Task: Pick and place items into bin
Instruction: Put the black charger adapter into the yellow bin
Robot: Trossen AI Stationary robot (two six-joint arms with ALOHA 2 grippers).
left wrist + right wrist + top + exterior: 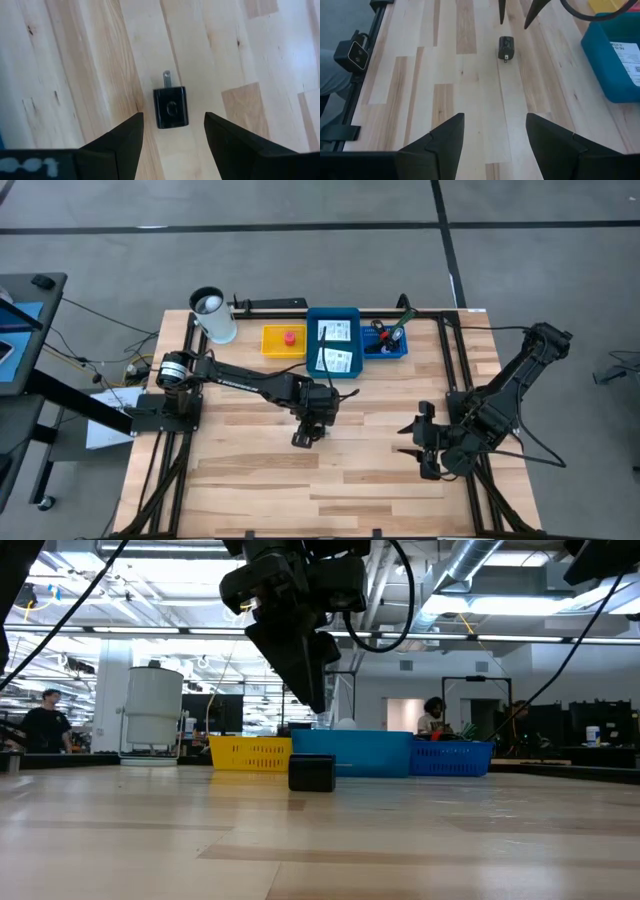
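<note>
A small black piece with metal prongs (171, 107) lies flat on the wooden table, also seen in the low view (312, 773). My left gripper (173, 116) hangs open above it, pointing down, with a finger on either side and clear of it (314, 700). Two white printed cards (335, 345) lie in the big blue bin (333, 311). Pens (392, 332) stand in the smaller blue bin (398, 352). My right gripper (495, 117) waits open over the table's right part (418, 448).
A yellow bin (272, 343) holding a small red-pink object (289, 337) stands left of the big blue bin along the far edge. A white cylinder (214, 315) stands at the far left corner. Black frame rails (452, 370) run along the table's sides.
</note>
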